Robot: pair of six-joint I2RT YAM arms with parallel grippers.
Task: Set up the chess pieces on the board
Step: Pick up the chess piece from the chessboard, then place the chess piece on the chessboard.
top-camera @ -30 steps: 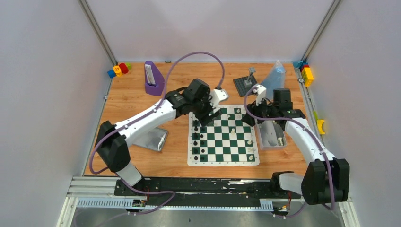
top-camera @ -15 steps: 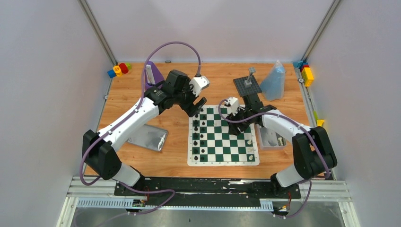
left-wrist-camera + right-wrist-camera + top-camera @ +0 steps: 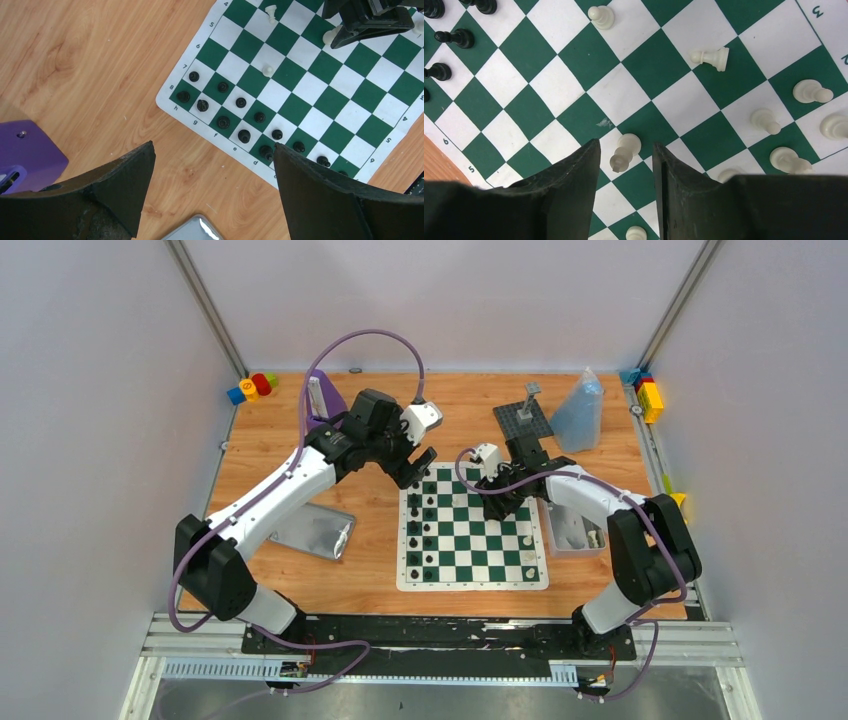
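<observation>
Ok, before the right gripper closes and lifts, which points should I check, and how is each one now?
1. White piece between the right gripper fingers: ok, it sits in the middle.
2. Fingers touching that piece: not ok, a gap shows on each side.
3. That piece upright: cannot tell, it looks tilted in the wrist view.
4. Left gripper out of the way: ok, open and empty, near the black-side corner of the board.
5. Black pieces standing: ok, two rows along their edge.
6. Other white pieces standing: not ok, one pawn lies on its side.
</observation>
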